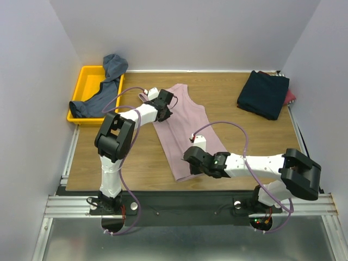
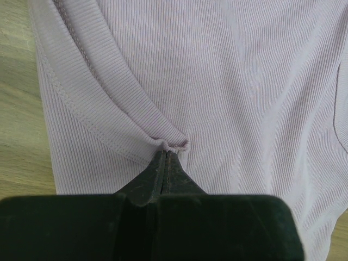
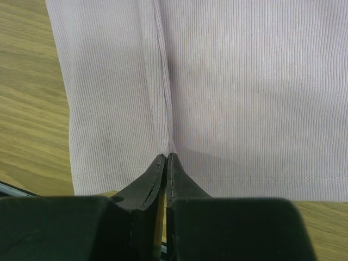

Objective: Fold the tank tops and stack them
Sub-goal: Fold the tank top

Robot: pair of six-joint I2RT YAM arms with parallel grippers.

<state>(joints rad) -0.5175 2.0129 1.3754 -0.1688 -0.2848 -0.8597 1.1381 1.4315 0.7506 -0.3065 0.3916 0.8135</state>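
A dusty pink tank top (image 1: 182,128) lies flat on the table, straps far, hem near. My left gripper (image 1: 165,110) is shut on its armhole edge at the left; the wrist view shows the pinched trim (image 2: 173,145) bunched at my closed gripper (image 2: 166,155). My right gripper (image 1: 191,163) is shut on the hem near the bottom; the wrist view shows a raised crease of pink cloth (image 3: 166,109) running into my closed gripper (image 3: 167,156). A slate blue-grey tank top (image 1: 103,89) hangs over the yellow tray. A folded dark navy top (image 1: 263,94) lies far right, red cloth (image 1: 291,97) under it.
The yellow plastic tray (image 1: 82,81) stands at the far left, partly off the table's left edge. The wooden table (image 1: 234,141) has white walls on three sides. Purple cables loop over both arms.
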